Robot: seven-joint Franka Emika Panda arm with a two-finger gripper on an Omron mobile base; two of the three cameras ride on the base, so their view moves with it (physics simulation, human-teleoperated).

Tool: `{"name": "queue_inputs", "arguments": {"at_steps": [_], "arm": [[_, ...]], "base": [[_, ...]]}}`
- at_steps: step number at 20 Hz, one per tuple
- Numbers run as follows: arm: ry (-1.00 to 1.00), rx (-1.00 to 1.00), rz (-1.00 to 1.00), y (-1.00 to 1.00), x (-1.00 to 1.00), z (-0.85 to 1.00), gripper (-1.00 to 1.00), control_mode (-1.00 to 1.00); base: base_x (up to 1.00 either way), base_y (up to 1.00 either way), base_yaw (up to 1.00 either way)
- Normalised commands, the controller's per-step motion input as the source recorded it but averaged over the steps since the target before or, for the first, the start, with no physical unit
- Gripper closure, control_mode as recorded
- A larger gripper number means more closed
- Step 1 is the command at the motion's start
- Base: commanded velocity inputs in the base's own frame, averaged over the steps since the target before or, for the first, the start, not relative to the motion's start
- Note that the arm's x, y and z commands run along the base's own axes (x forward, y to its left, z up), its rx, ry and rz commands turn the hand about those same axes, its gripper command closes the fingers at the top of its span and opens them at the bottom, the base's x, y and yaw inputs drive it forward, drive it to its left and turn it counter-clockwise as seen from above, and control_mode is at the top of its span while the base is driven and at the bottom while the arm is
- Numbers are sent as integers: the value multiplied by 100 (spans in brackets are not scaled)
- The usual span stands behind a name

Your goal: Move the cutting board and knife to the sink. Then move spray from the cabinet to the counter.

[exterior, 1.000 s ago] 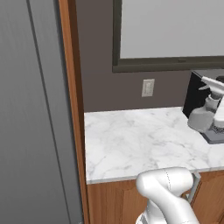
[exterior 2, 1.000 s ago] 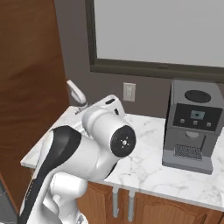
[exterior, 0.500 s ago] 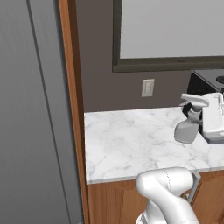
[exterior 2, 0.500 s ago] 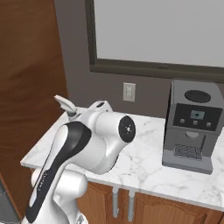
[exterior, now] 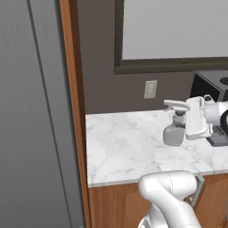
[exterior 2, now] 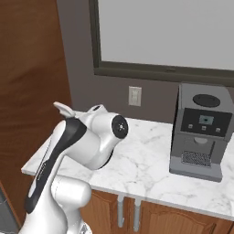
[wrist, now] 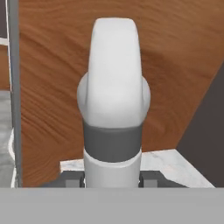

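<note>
My gripper (exterior: 181, 128) is shut on the pale grey-white spray (exterior: 174, 129), which stands upright with its trigger nozzle pointing left. The bottle is low over the white marble counter (exterior: 124, 147), right of its middle. I cannot tell whether its base touches the top. In the hand view the spray (wrist: 113, 109) stands close up between the two fingertips of the gripper (wrist: 112, 180). In the right base view only the nozzle of the spray (exterior 2: 64, 109) peeks over my arm. The cutting board, knife and sink are out of view.
A dark coffee machine (exterior 2: 200, 130) stands on the counter to the right, close behind the hand. A wall outlet (exterior: 150, 89) sits below a framed window. A reddish wood panel (exterior: 74, 111) and a tall grey unit (exterior: 31, 111) bound the counter's left end.
The arm has carried the spray leftward and a little lower, from in front of the coffee machine toward the middle of the counter. The grip stayed the same.
</note>
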Motion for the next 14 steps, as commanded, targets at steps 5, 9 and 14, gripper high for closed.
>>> {"name": "queue_inputs", "arguments": {"at_steps": [5,9,14], "arm": [[3,0,1,35,56,-47,100,-100],[10,0,2,20,69,-46,100,-100],[11,0,9,4,84,-41,100,-100]], "base": [[0,0,0],[0,0,0],[0,0,0]]}}
